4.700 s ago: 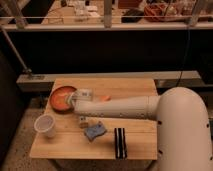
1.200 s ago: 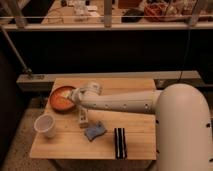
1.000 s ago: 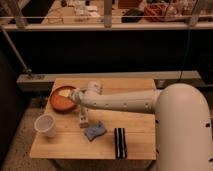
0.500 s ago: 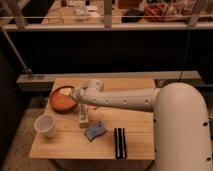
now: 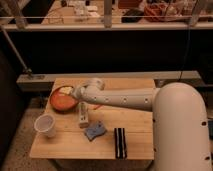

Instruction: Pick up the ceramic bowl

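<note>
The ceramic bowl (image 5: 62,100) is wide, shallow and orange-red, and sits at the left of the wooden table (image 5: 135,140). My white arm reaches in from the right, and my gripper (image 5: 75,94) is at the bowl's right rim, over its edge. The wrist hides the part of the rim under it.
A white translucent cup (image 5: 45,125) stands at the front left. A white oblong object (image 5: 83,117) lies just right of the bowl, a blue crumpled thing (image 5: 95,130) in front of it, and a black striped item (image 5: 119,142) near the front edge. A pale railing runs behind.
My arm has shifted and risen slightly, keeping the gripper at the bowl's right rim. The bowl and the other objects have stayed in place.
</note>
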`<control>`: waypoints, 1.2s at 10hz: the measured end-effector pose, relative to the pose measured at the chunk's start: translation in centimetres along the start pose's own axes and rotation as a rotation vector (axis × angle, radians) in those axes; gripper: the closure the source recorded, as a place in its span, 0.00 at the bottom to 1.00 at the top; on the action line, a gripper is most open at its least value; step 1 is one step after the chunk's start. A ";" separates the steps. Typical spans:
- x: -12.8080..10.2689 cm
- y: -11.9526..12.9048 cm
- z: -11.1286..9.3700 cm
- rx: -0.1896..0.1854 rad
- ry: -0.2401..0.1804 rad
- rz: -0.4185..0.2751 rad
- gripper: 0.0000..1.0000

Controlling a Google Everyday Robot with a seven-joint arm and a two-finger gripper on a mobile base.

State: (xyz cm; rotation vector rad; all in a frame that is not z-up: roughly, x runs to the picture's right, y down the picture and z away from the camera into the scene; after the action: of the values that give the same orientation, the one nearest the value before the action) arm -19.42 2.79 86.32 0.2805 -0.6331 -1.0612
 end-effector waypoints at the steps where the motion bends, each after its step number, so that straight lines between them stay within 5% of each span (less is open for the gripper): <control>1: 0.3 -0.2 0.2 -0.001 0.004 -0.005 0.20; 5: 2.1 -0.3 1.2 0.002 0.020 -0.022 0.20; 12: 1.4 -0.1 4.4 -0.005 -0.041 -0.043 0.20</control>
State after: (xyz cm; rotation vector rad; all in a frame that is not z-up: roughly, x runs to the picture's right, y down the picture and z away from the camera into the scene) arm -21.74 1.85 90.22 0.2693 -0.6630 -1.1116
